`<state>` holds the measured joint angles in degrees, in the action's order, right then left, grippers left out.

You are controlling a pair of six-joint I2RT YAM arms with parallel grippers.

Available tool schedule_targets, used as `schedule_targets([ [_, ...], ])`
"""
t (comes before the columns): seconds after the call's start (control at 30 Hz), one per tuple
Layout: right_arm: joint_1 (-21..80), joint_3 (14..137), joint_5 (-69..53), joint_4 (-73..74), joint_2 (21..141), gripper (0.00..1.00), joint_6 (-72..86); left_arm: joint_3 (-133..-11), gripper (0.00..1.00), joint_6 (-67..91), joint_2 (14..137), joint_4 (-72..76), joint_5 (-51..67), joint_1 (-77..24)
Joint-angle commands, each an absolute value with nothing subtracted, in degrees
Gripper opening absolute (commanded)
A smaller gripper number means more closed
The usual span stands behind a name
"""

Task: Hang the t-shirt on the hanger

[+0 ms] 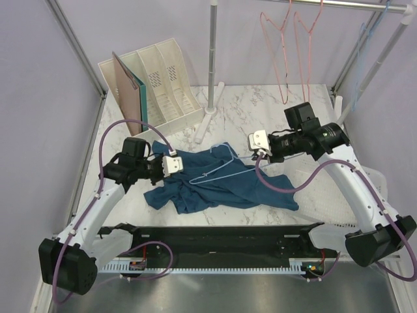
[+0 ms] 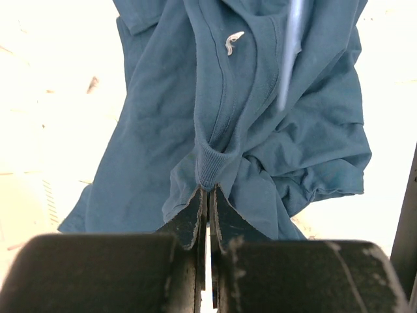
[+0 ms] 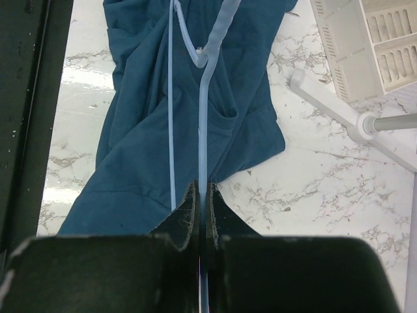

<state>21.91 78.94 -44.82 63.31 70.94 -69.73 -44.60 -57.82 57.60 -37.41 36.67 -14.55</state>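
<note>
The dark teal t-shirt (image 1: 215, 186) lies crumpled on the marble table between the two arms. The light-blue wire hanger (image 1: 221, 171) is held up over it, its hook toward the back. My left gripper (image 1: 182, 167) reaches in from the left. In the left wrist view it (image 2: 208, 190) is shut on the ribbed collar of the t-shirt (image 2: 156, 130), with the hanger (image 2: 290, 59) a blurred bar beyond. My right gripper (image 1: 253, 155) comes from the right. The right wrist view shows it (image 3: 202, 186) shut on a wire of the hanger (image 3: 203, 117) above the t-shirt (image 3: 137, 130).
A white file organizer (image 1: 163, 78) with folders stands at the back left. A rack pole (image 1: 212, 59) rises at the back centre, its white foot (image 3: 339, 111) near the shirt. Pink-red hangers (image 1: 287, 45) hang on the rail. A black rail (image 1: 215, 238) runs along the near edge.
</note>
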Motion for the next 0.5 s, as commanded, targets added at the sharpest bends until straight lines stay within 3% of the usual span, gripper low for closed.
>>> schedule_targets([
  [0.0, 21.9, 82.4, -49.0, 60.4, 72.1, 0.0, -69.7, -44.2, 0.02, -61.3, 55.5, -37.9, 38.9, -15.6],
  [0.47, 21.9, 84.1, -47.7, 60.1, 72.9, 0.0, -73.1, -44.0, 0.02, -62.5, 55.4, -39.4, 39.6, -15.7],
])
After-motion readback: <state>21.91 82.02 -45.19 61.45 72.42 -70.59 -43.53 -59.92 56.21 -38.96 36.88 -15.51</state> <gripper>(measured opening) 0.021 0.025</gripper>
